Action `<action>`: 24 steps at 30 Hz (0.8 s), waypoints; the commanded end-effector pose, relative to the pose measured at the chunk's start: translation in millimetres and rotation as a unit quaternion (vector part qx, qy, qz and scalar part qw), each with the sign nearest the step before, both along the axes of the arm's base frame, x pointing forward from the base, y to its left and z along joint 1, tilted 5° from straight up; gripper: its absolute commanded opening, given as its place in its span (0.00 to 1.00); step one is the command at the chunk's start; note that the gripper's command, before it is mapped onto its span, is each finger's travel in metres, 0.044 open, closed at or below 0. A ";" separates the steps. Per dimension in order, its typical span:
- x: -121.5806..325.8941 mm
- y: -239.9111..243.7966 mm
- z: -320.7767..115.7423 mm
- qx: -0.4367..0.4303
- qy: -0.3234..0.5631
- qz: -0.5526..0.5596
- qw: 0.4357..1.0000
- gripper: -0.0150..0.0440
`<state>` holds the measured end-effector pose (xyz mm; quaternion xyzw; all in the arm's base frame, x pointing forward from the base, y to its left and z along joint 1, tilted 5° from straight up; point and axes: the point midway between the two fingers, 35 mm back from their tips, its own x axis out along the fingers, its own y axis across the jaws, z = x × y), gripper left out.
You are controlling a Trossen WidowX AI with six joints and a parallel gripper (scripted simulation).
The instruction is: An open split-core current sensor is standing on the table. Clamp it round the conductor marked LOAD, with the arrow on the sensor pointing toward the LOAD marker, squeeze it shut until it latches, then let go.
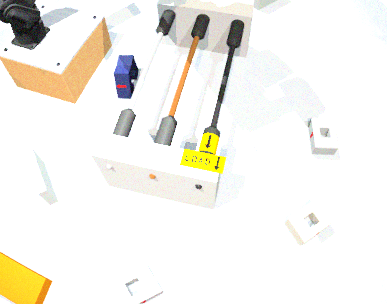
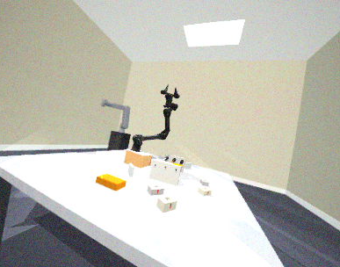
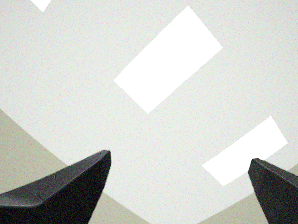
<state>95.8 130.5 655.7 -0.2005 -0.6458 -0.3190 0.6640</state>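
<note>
A blue split-core sensor (image 1: pixel 126 75) with a red mark stands on the table left of the white fixture (image 1: pixel 156 177). The fixture carries three conductors: a white one (image 1: pixel 146 70), an orange one (image 1: pixel 183 80) and a black one (image 1: pixel 222 90). The black one ends at a yellow collar and a yellow LOAD label (image 1: pixel 203 160) with arrows. My gripper (image 2: pixel 170 91) (image 3: pixel 180 161) is open and empty. It points up at the ceiling, high above the table, far from the sensor. The wrist view shows only the ceiling, lights, parts of the walls and my gripper's fingers.
The arm stands on a tan block (image 1: pixel 56 60) (image 2: pixel 138 158) at the back left. An orange slab (image 1: pixel 16 280) (image 2: pixel 111 181) lies at the front left. Several small white blocks (image 1: pixel 323 137) (image 1: pixel 306 225) (image 1: pixel 143 286) are scattered over the table.
</note>
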 end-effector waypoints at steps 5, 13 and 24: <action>-23.8 -18.3 1.8 0.030 -0.005 0.007 0.999 1.00; -71.2 -87.8 -7.6 0.119 0.012 0.060 0.991 1.00; -68.9 -193.1 -44.0 0.226 0.073 0.144 0.961 1.00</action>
